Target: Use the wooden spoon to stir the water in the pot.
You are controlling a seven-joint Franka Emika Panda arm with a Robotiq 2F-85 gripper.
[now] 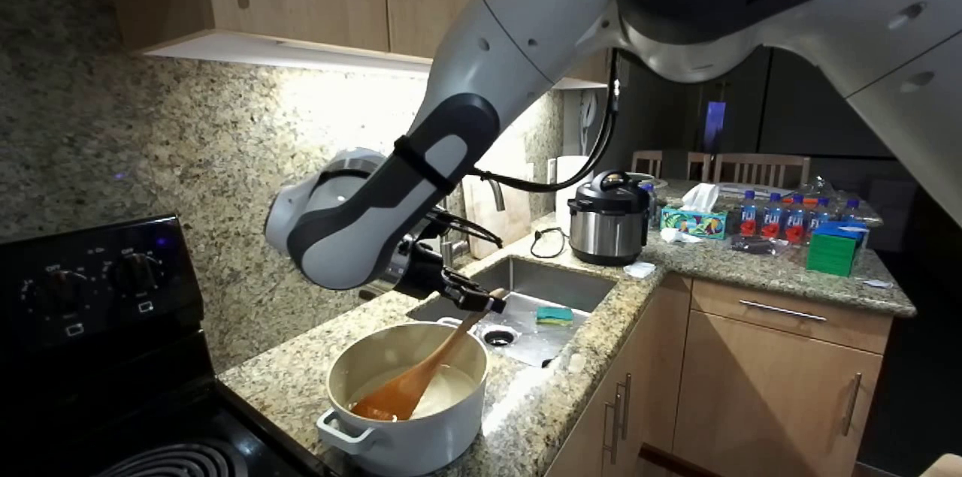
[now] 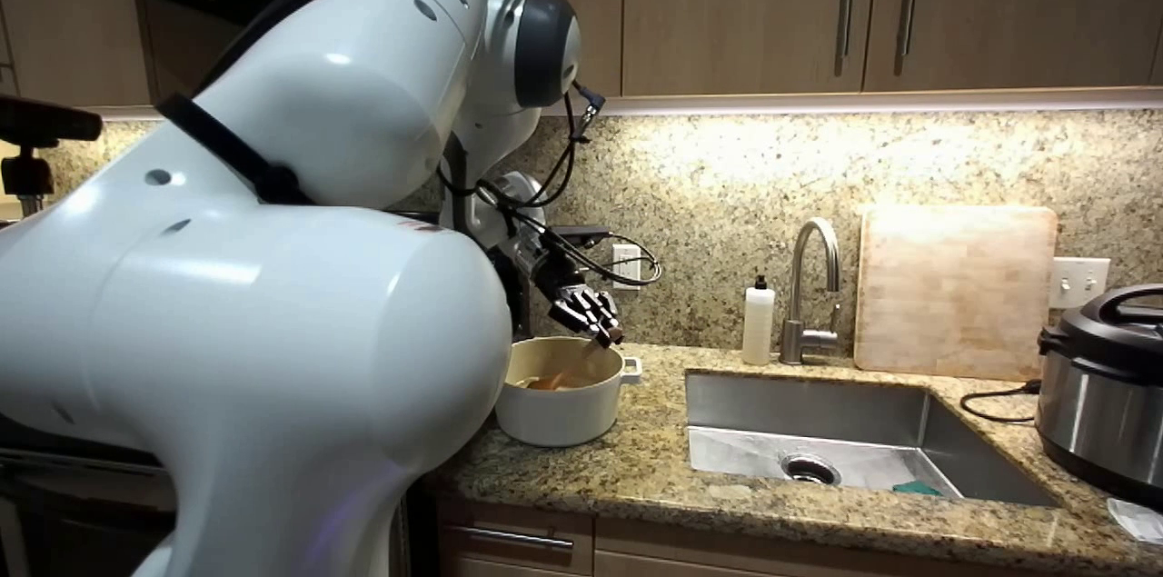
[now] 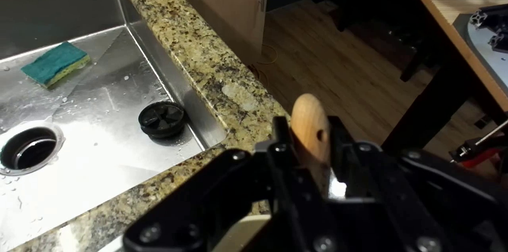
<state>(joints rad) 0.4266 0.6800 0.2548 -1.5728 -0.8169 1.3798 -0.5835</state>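
Pinching the wooden spoon [image 1: 417,383] high on its handle, the gripper [image 3: 309,135] has its fingers [image 3: 281,129] set narrow, one against either side of the wood. The handle's rounded end, with a small hole, sticks out past the tips. From the grip, in an exterior view, the spoon slants down to the left, and its broad head sits in the pot [image 1: 443,443], dipping into the water [image 1: 451,390], a pale surface low inside the walls. Whether the handle touches the pot's rim cannot be told. The pot stands on the granite counter [image 1: 293,379], one side handle pointing to the near left, with the black stove [image 1: 113,342] to its left.

Beyond it on the far right is the sink [image 1: 560,285], where a green and yellow sponge [image 1: 555,315] lies; the wrist view shows a round black piece [image 3: 162,119] lying there too, near the drain [image 3: 29,149]. Past the sink comes the silver-and-black electric cooker [image 1: 609,225], then, farther right, a tissue box [image 1: 693,223], several bottles [image 1: 795,221] and a green box [image 1: 830,252]. In an exterior view, a pump bottle [image 2: 759,324], the faucet [image 2: 794,336] and a pale cutting board [image 2: 954,286] stand at the far side of the sink.
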